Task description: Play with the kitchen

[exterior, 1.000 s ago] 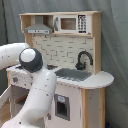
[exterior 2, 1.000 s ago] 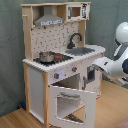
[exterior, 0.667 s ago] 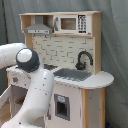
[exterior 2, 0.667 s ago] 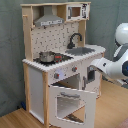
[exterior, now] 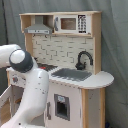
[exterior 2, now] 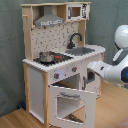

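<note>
Now, kitchen (exterior 2: pixel 55 75): upright on floor, against grey backdrop.
Oven door (exterior 2: pixel 70 104): hanging open.
Pot (exterior 2: pixel 47 56): on hob.
Arm (exterior 2: pixel 114 70): beside front.
Gripper: state cannot be told.

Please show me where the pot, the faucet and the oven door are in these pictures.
pot (exterior 2: pixel 46 57), second exterior view, on its steel side, on the stove.
faucet (exterior: pixel 83 58), first exterior view, on its black curved neck behind the sink.
oven door (exterior 2: pixel 70 104), second exterior view, on its white frame, hanging open.
</note>
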### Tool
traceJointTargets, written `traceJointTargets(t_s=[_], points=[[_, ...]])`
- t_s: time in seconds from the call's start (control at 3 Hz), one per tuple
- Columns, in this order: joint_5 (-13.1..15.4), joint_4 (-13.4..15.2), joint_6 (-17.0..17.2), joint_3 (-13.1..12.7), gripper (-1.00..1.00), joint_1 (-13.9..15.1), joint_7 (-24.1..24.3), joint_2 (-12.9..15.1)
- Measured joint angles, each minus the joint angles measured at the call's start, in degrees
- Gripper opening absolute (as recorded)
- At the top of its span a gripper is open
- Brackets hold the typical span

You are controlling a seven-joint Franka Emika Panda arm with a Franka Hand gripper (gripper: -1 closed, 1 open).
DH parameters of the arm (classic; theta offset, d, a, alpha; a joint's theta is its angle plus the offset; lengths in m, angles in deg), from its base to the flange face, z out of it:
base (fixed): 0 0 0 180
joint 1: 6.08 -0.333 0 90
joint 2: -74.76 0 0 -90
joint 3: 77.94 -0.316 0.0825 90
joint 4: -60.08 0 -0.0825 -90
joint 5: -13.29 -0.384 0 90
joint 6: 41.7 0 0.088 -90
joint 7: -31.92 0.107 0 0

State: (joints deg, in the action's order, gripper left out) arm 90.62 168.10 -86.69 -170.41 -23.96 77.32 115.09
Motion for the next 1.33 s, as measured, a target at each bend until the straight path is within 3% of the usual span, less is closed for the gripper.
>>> traceJointTargets(t_s=[1.33], points=[[9.15, -8.22, 0.92, 13.66, 1.00, -15.34, -11.11, 0.27]])
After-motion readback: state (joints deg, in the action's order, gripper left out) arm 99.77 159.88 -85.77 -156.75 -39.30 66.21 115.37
